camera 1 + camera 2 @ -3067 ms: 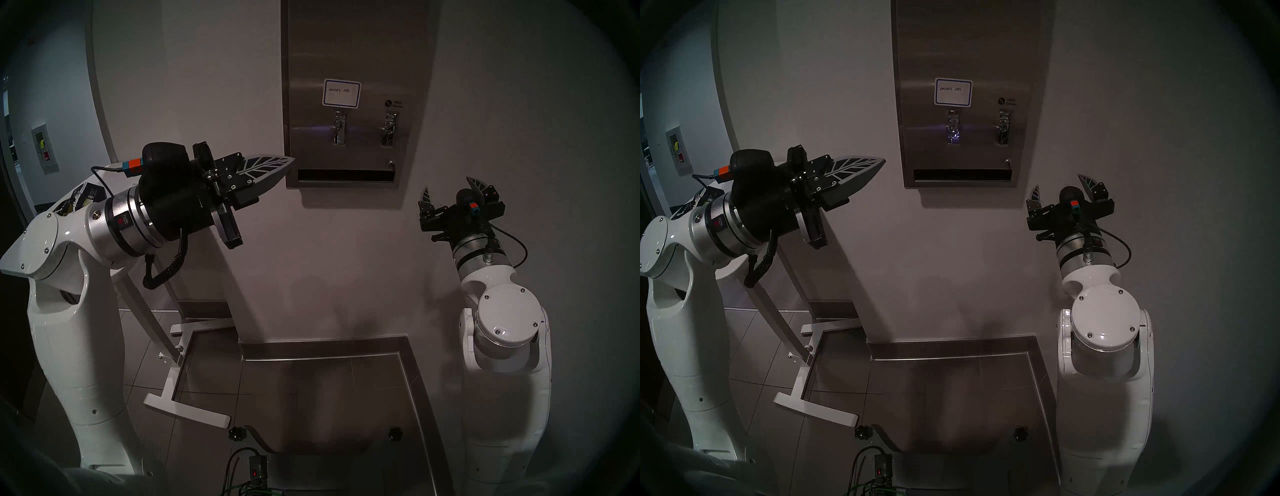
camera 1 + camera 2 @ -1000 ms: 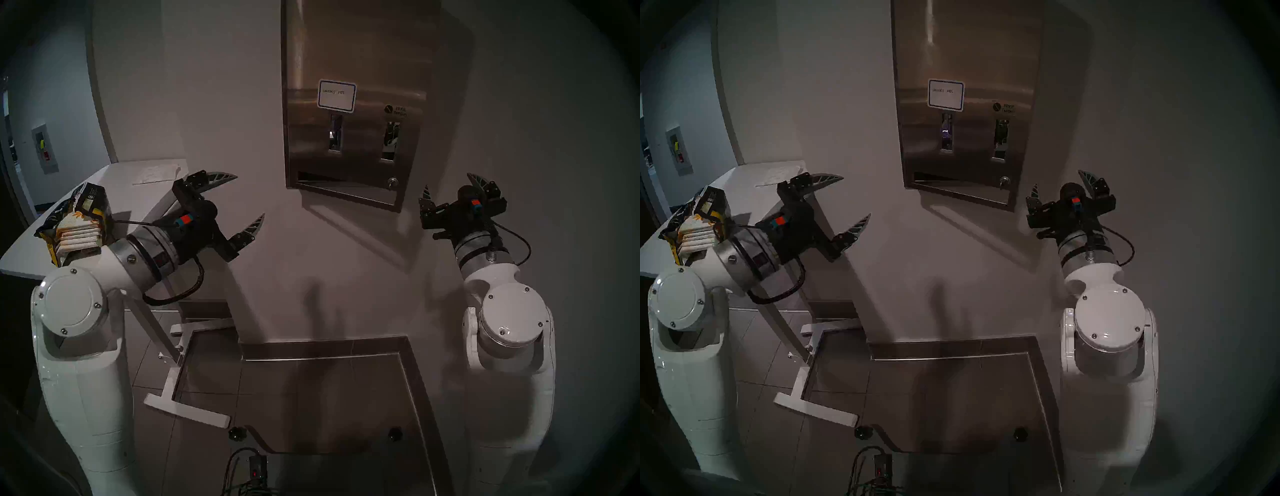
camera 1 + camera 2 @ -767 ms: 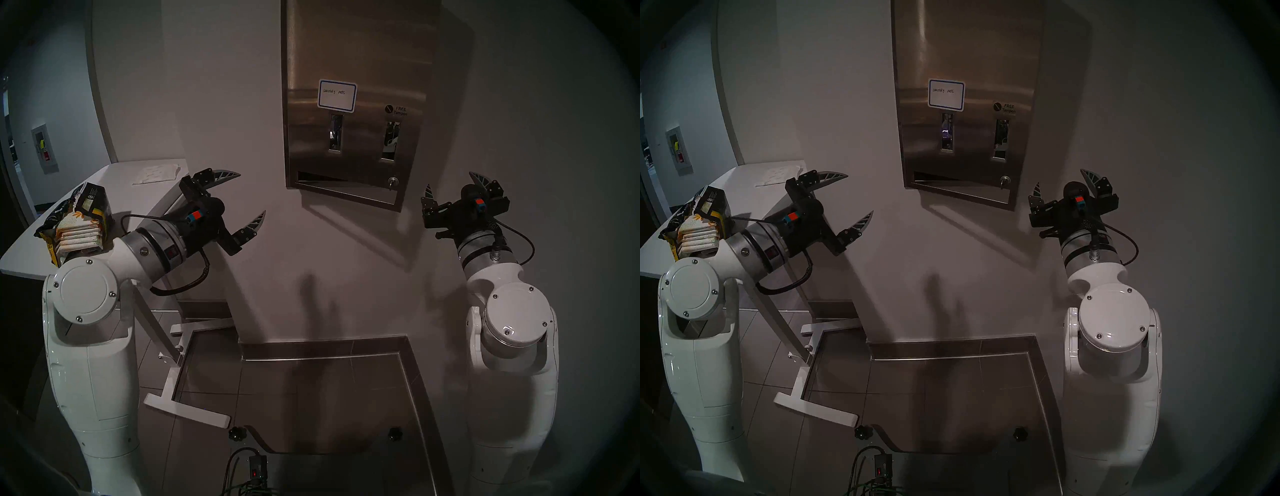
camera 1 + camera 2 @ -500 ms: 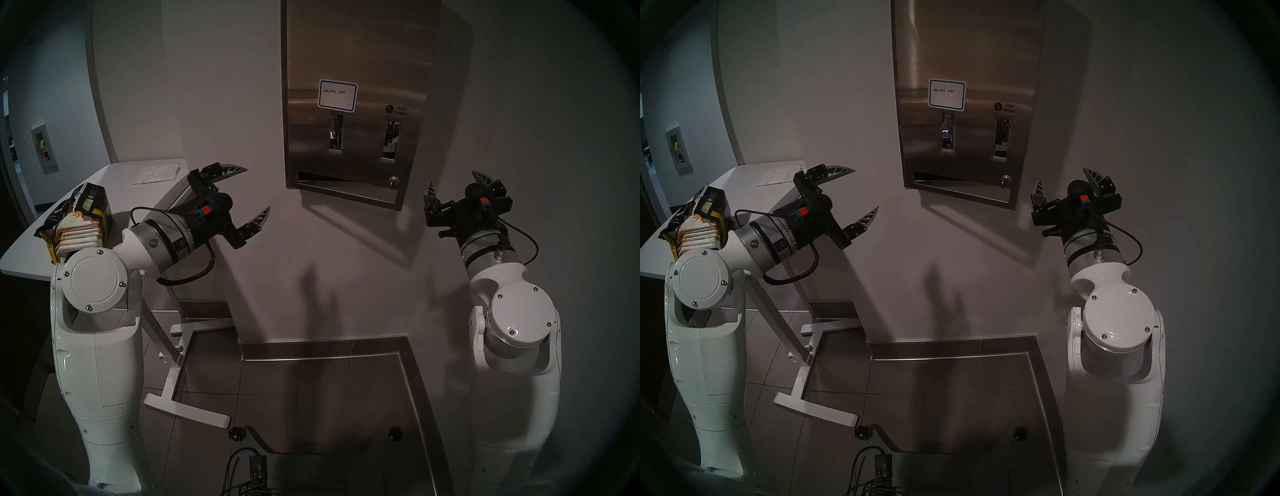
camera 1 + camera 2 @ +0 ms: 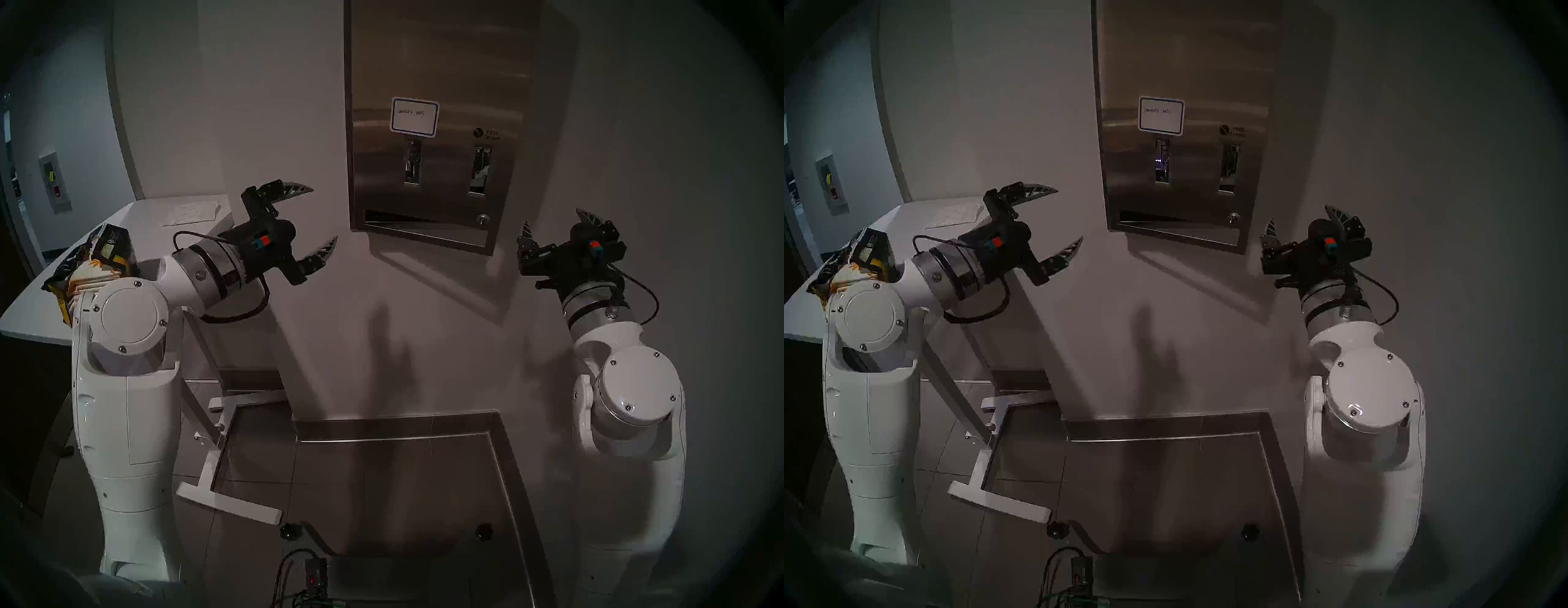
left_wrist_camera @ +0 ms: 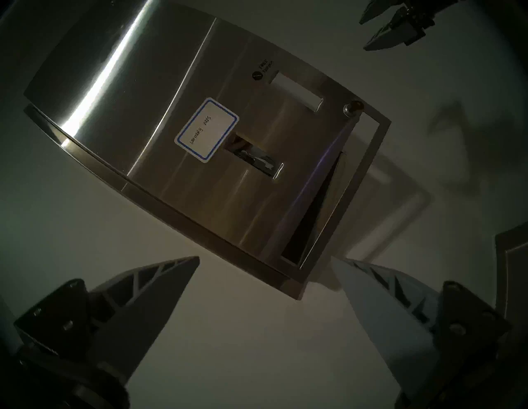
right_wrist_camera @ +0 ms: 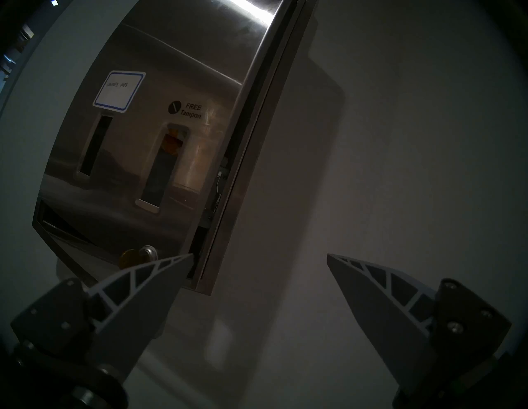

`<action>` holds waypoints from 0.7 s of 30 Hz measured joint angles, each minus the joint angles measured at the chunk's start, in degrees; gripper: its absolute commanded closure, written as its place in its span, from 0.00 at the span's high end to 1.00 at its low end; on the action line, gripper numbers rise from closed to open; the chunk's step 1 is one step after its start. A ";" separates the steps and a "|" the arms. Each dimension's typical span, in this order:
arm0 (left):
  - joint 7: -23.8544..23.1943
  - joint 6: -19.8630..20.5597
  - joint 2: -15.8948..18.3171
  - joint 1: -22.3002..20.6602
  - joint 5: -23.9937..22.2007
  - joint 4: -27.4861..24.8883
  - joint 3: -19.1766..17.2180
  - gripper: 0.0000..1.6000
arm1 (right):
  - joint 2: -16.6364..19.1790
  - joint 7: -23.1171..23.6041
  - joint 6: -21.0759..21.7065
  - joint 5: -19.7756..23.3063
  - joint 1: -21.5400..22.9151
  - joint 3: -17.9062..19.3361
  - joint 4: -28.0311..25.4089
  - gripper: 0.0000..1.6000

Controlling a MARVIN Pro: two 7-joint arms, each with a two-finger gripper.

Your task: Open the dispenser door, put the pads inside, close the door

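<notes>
Two head views first: left gripper [image 5: 320,220] spread wide and empty, nearer the dispenser [image 5: 437,51] than a second ago — door [image 5: 428,170] ajar as before, right edge swung off the wall; right gripper [image 5: 555,229] agape, empty, unmoved beside the lock; pads [image 5: 91,278] stacked in a torn black-and-yellow bag [image 5: 112,248] on the white table [image 5: 140,229], half hidden behind the left arm. Left wrist: label [image 6: 206,130] and dark bottom slot ahead. Right wrist: gap along the door's edge.
</notes>
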 measured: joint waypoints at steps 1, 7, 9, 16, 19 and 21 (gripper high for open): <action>0.00 -0.14 0.10 -0.21 -0.08 0.08 0.05 1.00 | -0.01 -0.03 0.00 0.05 0.00 -0.02 0.00 1.00; 0.00 -0.67 0.52 -1.03 -0.34 0.09 0.09 1.00 | -0.02 -0.15 0.00 0.24 0.00 -0.07 -0.02 1.00; 0.01 -0.78 0.65 -1.23 -0.45 0.06 0.08 1.00 | -0.02 -0.15 -0.09 0.49 0.00 -0.06 -0.02 1.00; 0.02 -0.92 0.85 -1.48 -0.62 0.05 0.00 1.00 | 0.12 -0.17 -1.09 1.95 0.30 -0.17 0.04 1.00; 0.03 -0.97 0.93 -1.55 -0.69 0.05 -0.03 1.00 | 0.35 0.11 -1.75 2.81 0.75 -1.02 0.15 1.00; 0.03 -0.99 0.95 -1.57 -0.71 0.05 -0.04 1.00 | 0.47 0.33 -1.94 3.10 1.02 -1.61 0.22 1.00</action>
